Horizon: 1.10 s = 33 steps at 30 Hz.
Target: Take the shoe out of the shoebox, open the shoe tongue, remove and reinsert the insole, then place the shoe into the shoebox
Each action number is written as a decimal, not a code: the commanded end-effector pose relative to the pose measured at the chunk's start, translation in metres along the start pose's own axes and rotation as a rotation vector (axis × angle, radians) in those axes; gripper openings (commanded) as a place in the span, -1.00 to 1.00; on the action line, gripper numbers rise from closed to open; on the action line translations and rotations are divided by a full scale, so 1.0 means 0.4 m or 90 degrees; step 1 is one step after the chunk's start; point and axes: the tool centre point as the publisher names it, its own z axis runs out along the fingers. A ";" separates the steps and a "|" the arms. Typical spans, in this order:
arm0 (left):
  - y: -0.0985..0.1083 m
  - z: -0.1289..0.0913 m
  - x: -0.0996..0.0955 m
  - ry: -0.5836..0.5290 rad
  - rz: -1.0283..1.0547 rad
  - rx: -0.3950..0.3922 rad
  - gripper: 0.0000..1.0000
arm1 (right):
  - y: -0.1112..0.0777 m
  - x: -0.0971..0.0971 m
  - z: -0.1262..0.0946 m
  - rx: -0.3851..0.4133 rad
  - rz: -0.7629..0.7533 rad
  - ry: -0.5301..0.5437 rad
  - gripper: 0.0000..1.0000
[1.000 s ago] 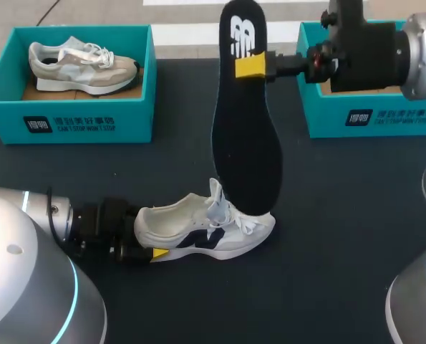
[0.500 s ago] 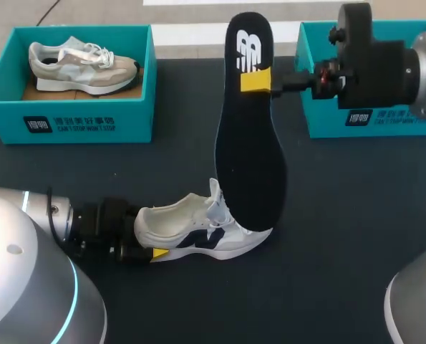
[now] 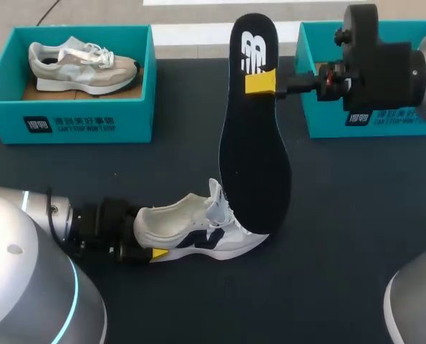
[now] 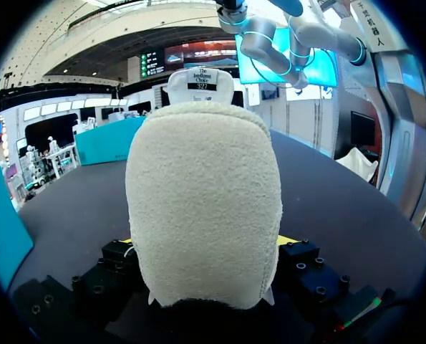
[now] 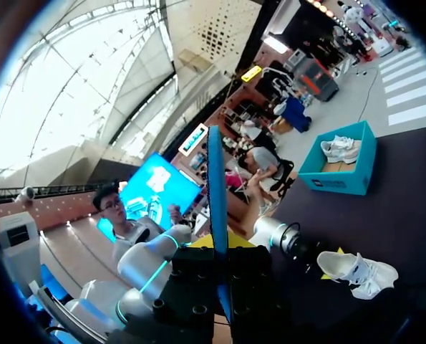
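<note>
- the left shoebox, teal, is sitting well behind and to the left of the white shoe, and is holding a grey shoe.
- the right shoebox, also teal, is sitting well behind and to the right of the white shoe; the right arm is covering its inside, so i cannot tell what it holds.
- the white shoe is standing on its sole on the dark surface, outside both boxes, toe pointing right, laces lying loose, a dark mark showing on its side.
- the left gripper is clamping the white shoe's heel from two sides.
- the insole, black with a white logo, is hanging upright over the white shoe's forefoot, and the right gripper is pinching it near the logo end.
- the left wrist view is showing mainly the white shoe's fuzzy cream heel, with the tongue label peeking over it.
- the right wrist view is showing the insole edge-on as a thin blue strip between the fingers, with the white shoe and left shoebox beyond.
</note>
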 end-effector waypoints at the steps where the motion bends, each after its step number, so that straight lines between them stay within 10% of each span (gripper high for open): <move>1: -0.002 -0.034 0.011 0.002 0.001 -0.007 1.00 | -0.002 0.004 0.008 -0.002 0.001 -0.002 -1.00; 17: -0.052 -0.118 0.006 0.009 -0.035 -0.121 1.00 | -0.002 0.004 0.008 -0.002 0.001 -0.002 -1.00; 33: -0.061 -0.122 0.008 0.005 -0.036 -0.133 1.00 | -0.002 0.004 0.008 -0.002 0.001 -0.002 -1.00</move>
